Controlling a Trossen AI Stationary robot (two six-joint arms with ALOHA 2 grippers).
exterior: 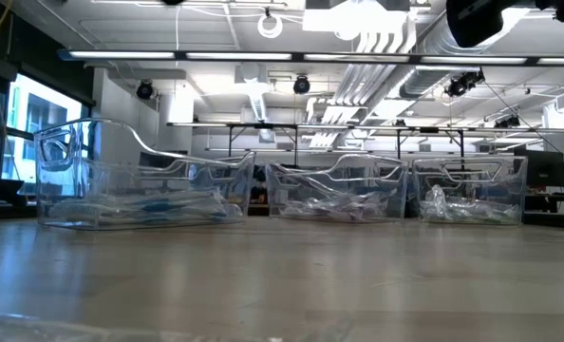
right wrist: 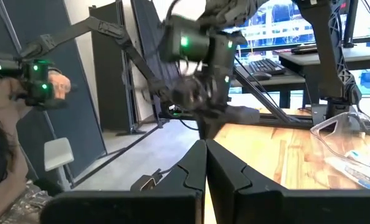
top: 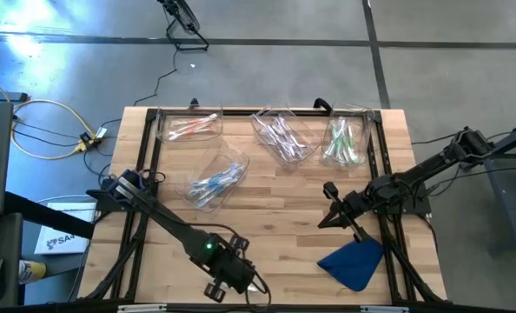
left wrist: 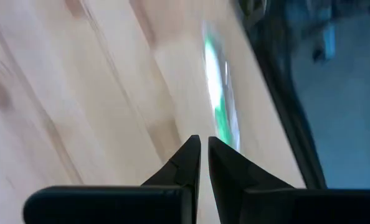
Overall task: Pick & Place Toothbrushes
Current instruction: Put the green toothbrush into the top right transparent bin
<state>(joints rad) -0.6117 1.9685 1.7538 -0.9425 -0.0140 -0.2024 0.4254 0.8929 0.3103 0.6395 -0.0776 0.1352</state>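
Note:
Toothbrushes lie sorted in four clear bins at the table's far side: pink ones (top: 191, 127), blue ones (top: 215, 181), whitish ones (top: 281, 136) and green ones (top: 343, 141). One clear and green toothbrush (left wrist: 220, 102) lies flat on the wood near the table's front edge, also showing as a pale streak (top: 257, 283). My left gripper (left wrist: 203, 146) slants down over the front edge (top: 238, 280), its fingers shut with only a slit between them, the tips well above the wood. My right gripper (right wrist: 205, 146) waits shut at the right (top: 326, 207), level and clear of the table. My left gripper's shut fingertips (left wrist: 225, 155) hang well above the table, slanting down from above. Nothing shows between the fingers. Whether they touch the toothbrush, I cannot tell.
A blue cloth (top: 354, 261) lies at the front right, near the right arm. Dark frame rails (top: 145, 156) run along the table's sides and back. In the right wrist view a person's hand (right wrist: 55, 84) shows beyond the table's left side. Bare wood (top: 275, 209) spans the middle.

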